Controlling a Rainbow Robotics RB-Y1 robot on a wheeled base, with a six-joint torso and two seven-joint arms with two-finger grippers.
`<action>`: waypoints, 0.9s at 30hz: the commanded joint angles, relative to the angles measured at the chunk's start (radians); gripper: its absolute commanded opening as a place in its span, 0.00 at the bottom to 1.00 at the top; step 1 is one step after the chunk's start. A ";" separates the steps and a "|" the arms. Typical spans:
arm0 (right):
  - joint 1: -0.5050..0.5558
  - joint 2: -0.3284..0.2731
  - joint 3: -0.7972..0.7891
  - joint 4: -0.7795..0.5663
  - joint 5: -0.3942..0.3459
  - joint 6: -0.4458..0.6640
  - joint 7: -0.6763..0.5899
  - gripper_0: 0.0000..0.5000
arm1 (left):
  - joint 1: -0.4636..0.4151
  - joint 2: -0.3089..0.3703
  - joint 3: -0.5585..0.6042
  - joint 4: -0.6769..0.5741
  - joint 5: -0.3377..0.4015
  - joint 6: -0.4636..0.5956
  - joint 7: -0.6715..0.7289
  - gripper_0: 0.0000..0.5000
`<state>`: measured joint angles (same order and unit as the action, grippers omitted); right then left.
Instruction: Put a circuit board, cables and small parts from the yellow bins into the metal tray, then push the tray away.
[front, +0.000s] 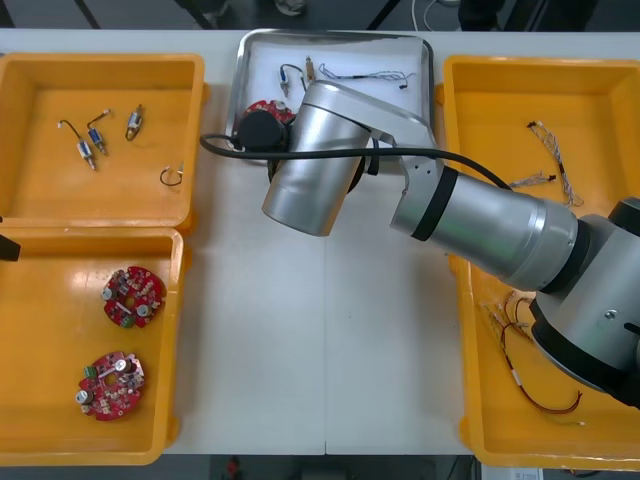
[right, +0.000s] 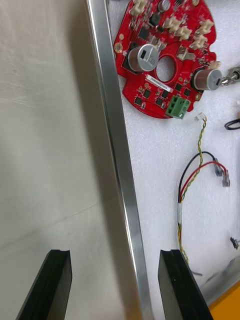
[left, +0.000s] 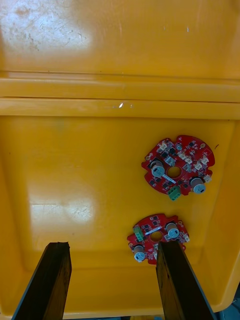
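Spread right pincer (right: 115, 256) straddles tray rim (right: 111, 110) lengthwise, apparently.

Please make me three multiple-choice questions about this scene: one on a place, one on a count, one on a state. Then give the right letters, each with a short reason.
1. Where is the right hand?
A. astride the near rim of the metal tray
B. inside a bin on the right
C. over the far left bin

2. How many circuit boards lie in the near left bin, below the left hand?
A. one
B. two
C. four

3. The right hand's fingers are:
A. shut together
B. shut on a cable
C. open

Answers:
1 A: one finger is over the table, the other over the tray's white inside.
2 B: the front view shows two red boards there.
3 C: they stand apart and grip nothing.
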<state>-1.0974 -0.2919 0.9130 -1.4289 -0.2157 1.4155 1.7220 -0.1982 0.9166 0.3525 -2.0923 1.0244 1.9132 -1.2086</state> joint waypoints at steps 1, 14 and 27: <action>0.062 0.023 -0.117 -0.194 -0.005 0.149 -0.005 1.00 | 0.020 0.044 0.017 -0.025 -0.009 0.007 -0.080 1.00; 0.258 0.014 -0.324 -0.605 0.006 0.504 -0.030 1.00 | 0.020 0.044 0.017 -0.025 -0.009 0.007 -0.080 1.00; 0.522 -0.124 -0.525 -0.874 -0.007 0.504 -0.154 1.00 | 0.020 0.044 0.017 -0.025 -0.009 0.007 -0.080 1.00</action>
<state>-0.6316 -0.3674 0.4449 -2.2502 -0.2156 1.9168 1.6627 -0.1980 0.9166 0.3524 -2.0934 1.0240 1.9132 -1.2086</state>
